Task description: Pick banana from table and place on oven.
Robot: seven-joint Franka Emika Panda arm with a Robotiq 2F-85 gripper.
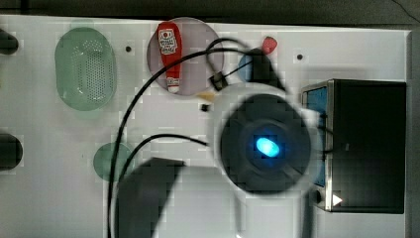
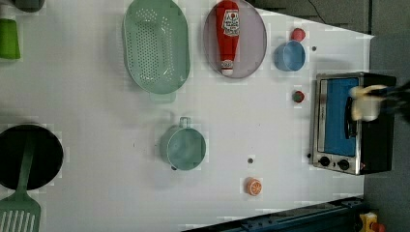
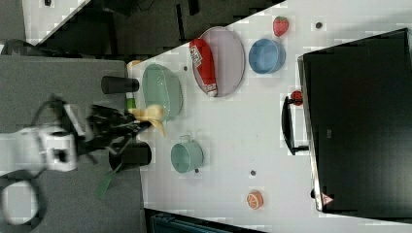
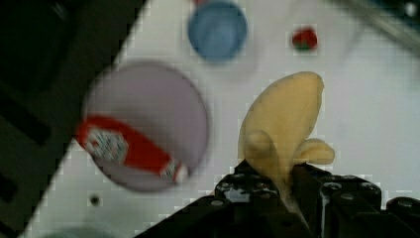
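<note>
No legible text or labels.

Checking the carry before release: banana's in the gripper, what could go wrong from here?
1. Grip: in the wrist view the gripper pinches the banana only at its lower end, most of it sticking out; it might twist or slip.
2. Placement: the left view shows the banana near the oven front edge, so an early release could drop it past the door onto the table.

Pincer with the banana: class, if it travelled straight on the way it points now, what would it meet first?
Most likely bare table, the banana in the pincer touching down first. The wrist view shows white surface beyond it, beside the purple plate. Depth is uncertain.
</note>
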